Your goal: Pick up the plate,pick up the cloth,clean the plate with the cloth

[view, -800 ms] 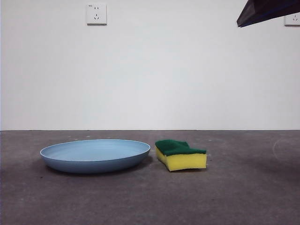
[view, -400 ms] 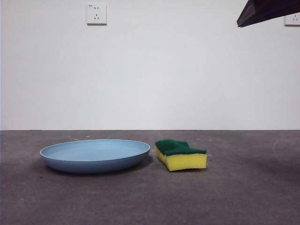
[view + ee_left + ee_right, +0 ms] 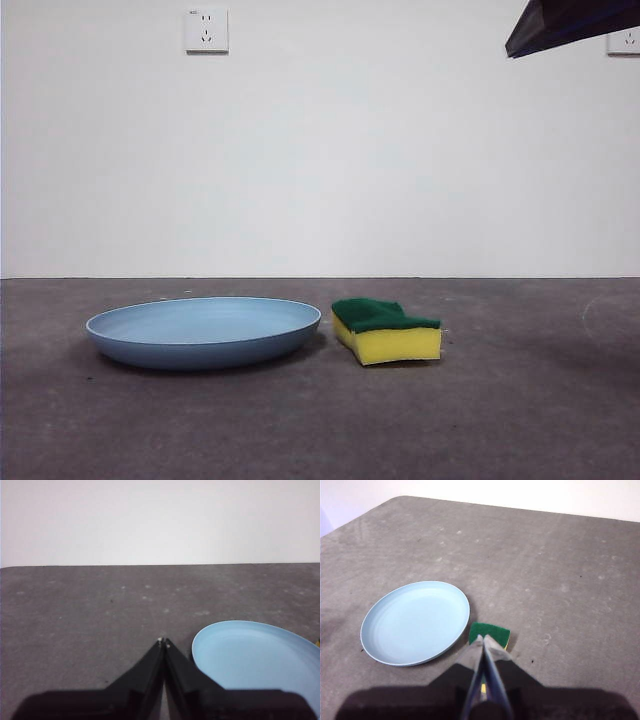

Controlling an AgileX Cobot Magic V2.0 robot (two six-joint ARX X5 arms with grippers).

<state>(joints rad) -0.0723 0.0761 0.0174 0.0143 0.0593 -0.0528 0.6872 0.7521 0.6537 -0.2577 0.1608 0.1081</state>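
The light-blue plate (image 3: 204,331) lies flat on the dark grey table, left of centre in the front view. The cloth (image 3: 385,331), a yellow sponge with its green layer up, lies just to its right, apart from it. My left gripper (image 3: 163,641) is shut and empty, well above the table, short of the plate (image 3: 257,657). My right gripper (image 3: 482,638) is shut and empty, high above the table, with the sponge (image 3: 490,633) and the plate (image 3: 415,622) below it. One arm shows as a dark tip (image 3: 575,25) at the top right of the front view.
A white wall stands behind the table, with a socket (image 3: 206,30) high on the left and another (image 3: 624,40) at the right edge. The table's far edge (image 3: 160,565) shows in the left wrist view.
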